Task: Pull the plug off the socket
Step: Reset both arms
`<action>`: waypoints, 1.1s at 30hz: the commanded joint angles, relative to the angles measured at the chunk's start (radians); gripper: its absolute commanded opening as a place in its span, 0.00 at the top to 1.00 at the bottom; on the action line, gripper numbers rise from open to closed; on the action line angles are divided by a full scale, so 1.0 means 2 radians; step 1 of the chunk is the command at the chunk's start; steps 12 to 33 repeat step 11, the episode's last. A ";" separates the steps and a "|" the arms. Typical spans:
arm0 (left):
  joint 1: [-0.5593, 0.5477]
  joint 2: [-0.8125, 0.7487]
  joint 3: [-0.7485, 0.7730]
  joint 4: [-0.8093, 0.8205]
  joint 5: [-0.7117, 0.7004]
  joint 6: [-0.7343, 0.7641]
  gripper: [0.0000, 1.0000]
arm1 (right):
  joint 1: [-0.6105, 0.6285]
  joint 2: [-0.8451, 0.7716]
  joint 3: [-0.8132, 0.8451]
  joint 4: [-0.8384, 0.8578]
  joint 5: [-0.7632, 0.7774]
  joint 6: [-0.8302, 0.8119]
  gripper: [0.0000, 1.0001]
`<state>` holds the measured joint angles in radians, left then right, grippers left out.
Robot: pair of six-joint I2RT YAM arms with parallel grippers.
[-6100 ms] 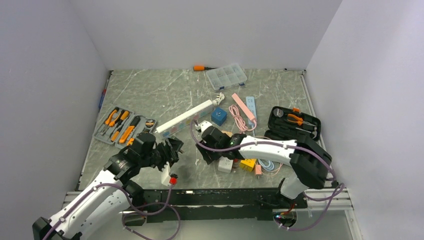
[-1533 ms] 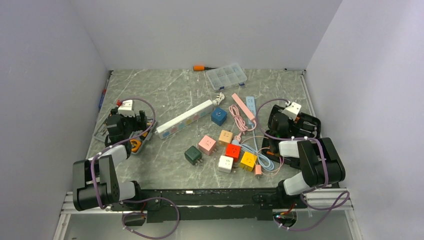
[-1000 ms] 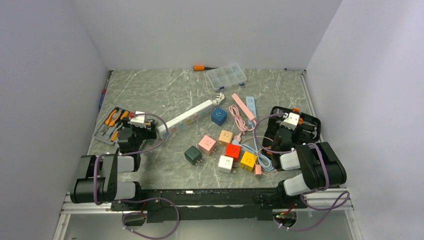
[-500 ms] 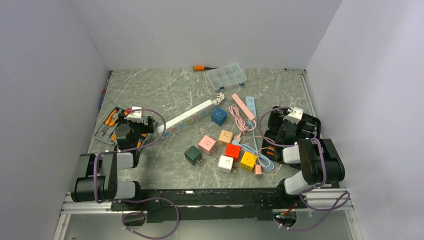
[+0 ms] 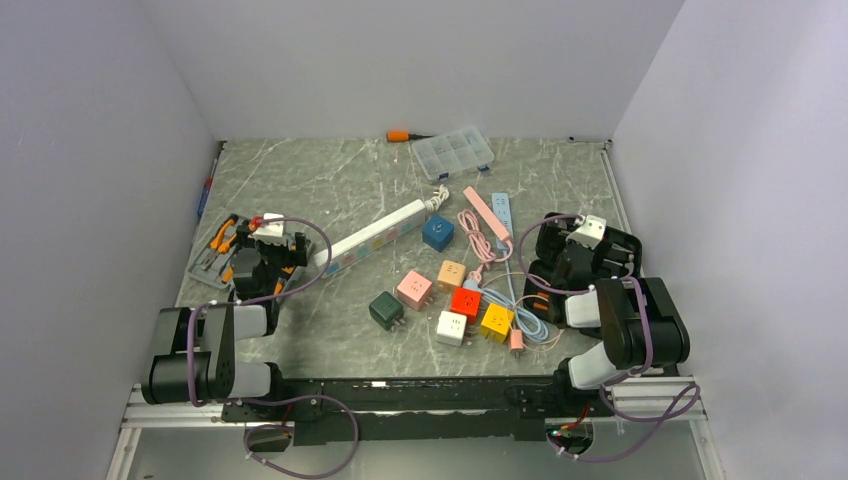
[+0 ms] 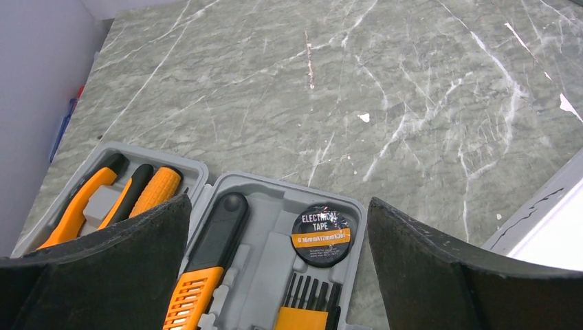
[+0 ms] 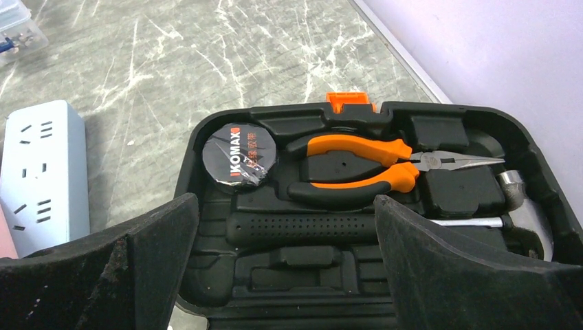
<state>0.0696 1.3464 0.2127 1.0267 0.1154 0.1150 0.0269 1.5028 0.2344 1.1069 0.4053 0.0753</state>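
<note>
The socket (image 5: 370, 237) is a long white strip with pastel faces, lying diagonally at mid-table; nothing stands in its faces. Its white edge (image 6: 555, 237) shows at the right of the left wrist view. Several coloured cube plugs lie loose in front of it, among them a dark green plug (image 5: 385, 309), a pink one (image 5: 413, 289) and a red one (image 5: 465, 302). My left gripper (image 5: 256, 268) (image 6: 278, 206) hangs open over the grey tool tray, holding nothing. Over the black tool case, my right gripper (image 5: 570, 264) (image 7: 285, 203) is open and holds nothing.
The grey tool tray (image 5: 215, 262) (image 6: 275, 189) holds orange-handled tools and tape. The black tool case (image 5: 625, 245) (image 7: 357, 117) holds pliers. A light blue strip (image 5: 502, 212) (image 7: 41, 172) and pink and blue cables (image 5: 480, 235) lie right of the middle; a clear box (image 5: 454, 152) and a screwdriver (image 5: 404, 135) lie further back.
Six seconds ago both arms reached to the middle front of the table; they have since folded back to the two sides. Over the last half second nothing has moved.
</note>
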 commanded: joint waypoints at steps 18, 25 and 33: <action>0.001 0.000 0.006 0.019 0.001 -0.007 0.01 | 0.000 -0.011 -0.003 0.026 -0.008 0.007 0.00; 0.001 0.000 0.006 0.019 0.001 -0.007 0.01 | 0.000 -0.011 -0.003 0.026 -0.008 0.007 0.00; 0.001 0.000 0.006 0.019 0.001 -0.007 0.01 | 0.000 -0.011 -0.003 0.026 -0.008 0.007 0.00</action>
